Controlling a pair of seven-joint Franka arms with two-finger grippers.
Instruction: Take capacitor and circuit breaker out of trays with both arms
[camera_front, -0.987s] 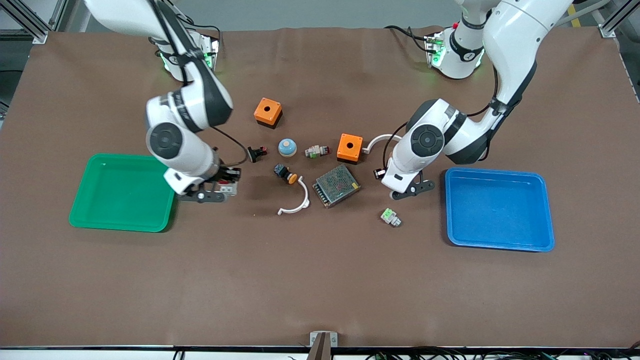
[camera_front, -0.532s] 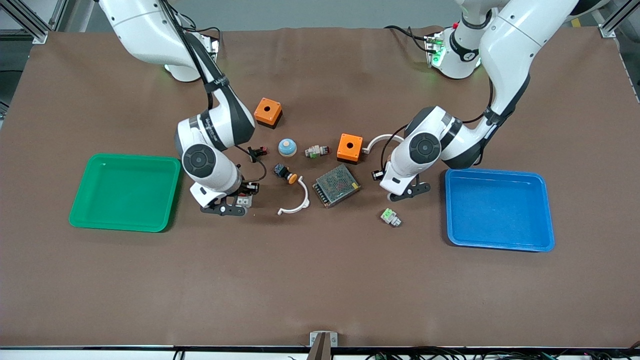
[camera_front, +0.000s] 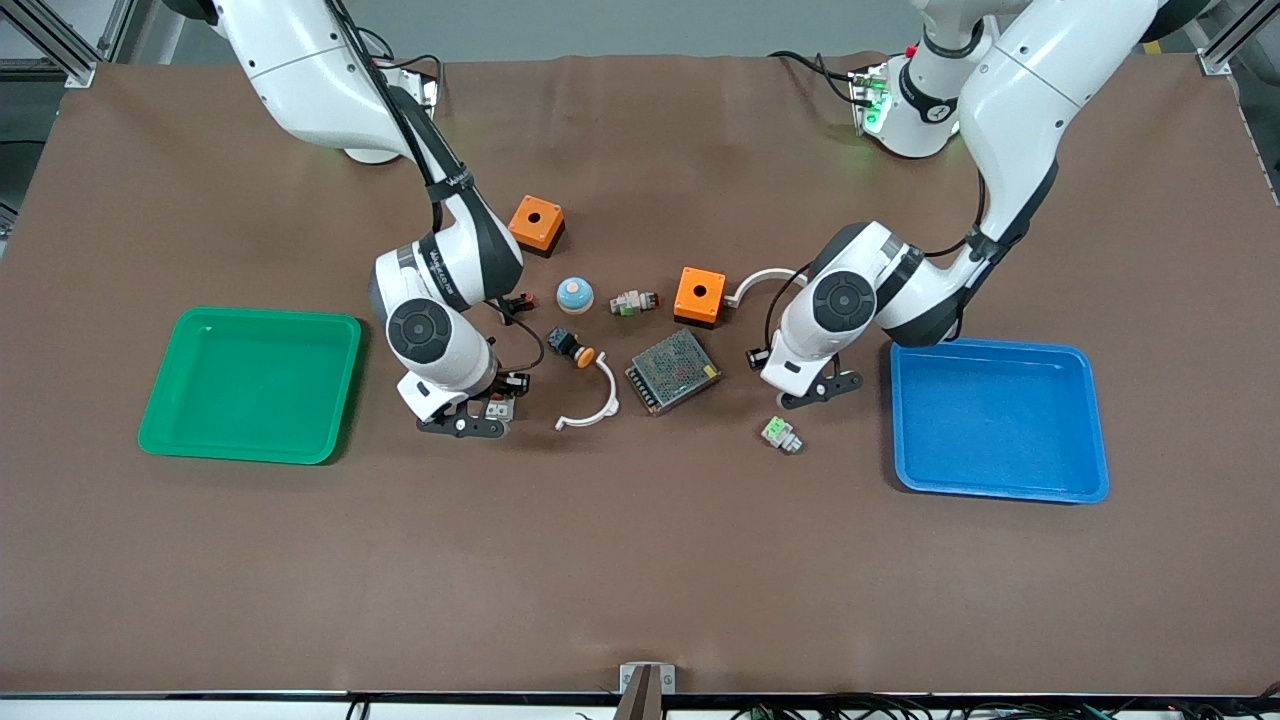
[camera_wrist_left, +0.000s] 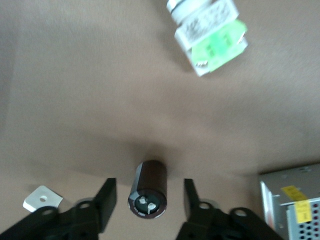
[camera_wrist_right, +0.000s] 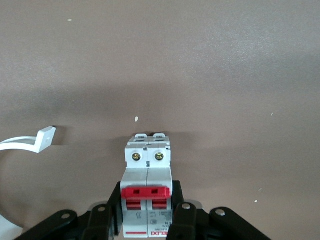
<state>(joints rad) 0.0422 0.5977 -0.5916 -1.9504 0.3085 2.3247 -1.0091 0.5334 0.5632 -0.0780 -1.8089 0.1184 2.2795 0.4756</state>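
The breaker (camera_wrist_right: 147, 172), a light-grey block with red levers, is clamped between my right gripper's (camera_wrist_right: 147, 200) fingers. In the front view my right gripper (camera_front: 472, 418) holds the breaker (camera_front: 498, 404) low over the mat between the green tray (camera_front: 160, 420) and a white curved clip (camera_front: 592, 402). The capacitor (camera_wrist_left: 148, 190), a small black cylinder with two pale marks on its top, stands between my left gripper's (camera_wrist_left: 148, 199) open fingers without touching them. In the front view my left gripper (camera_front: 815, 388) hides the capacitor, beside the mesh power supply (camera_front: 673, 372).
The blue tray (camera_front: 1000, 485) lies at the left arm's end. Two orange boxes (camera_front: 535, 222) (camera_front: 699, 293), a blue-topped dome (camera_front: 575, 294), an orange-capped push-button (camera_front: 572, 347) and a black-and-red clip (camera_front: 515, 300) lie mid-table. A green-and-white button part (camera_front: 780, 433) (camera_wrist_left: 210, 37) lies near my left gripper.
My right gripper has carried the breaker away from the green tray toward the white curved clip. My left gripper has shifted slightly and sunk lower over the capacitor.
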